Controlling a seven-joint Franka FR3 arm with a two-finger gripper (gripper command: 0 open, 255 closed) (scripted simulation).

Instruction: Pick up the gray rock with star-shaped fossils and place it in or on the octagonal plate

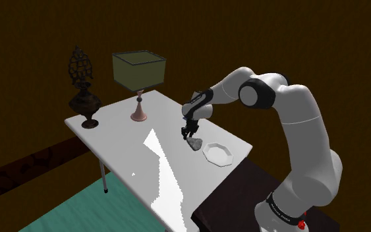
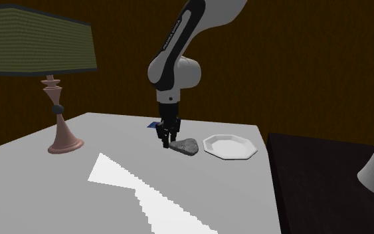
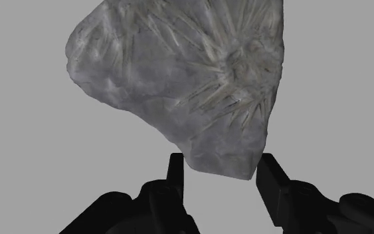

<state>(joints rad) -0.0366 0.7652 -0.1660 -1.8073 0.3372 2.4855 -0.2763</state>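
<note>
Grey fossil rock [image 2: 185,146] flat on surface [image 2: 46,189], just beside octagonal plate [image 2: 210,142]. Pincer [image 2: 166,142] open, straddling rock's narrow end, not clasping. Best to seat deeper, close squarely, then lift clear of plate rim.

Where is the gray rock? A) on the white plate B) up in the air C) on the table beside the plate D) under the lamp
C: the gray rock lies on the table, right beside the octagonal plate, not on it.
</note>
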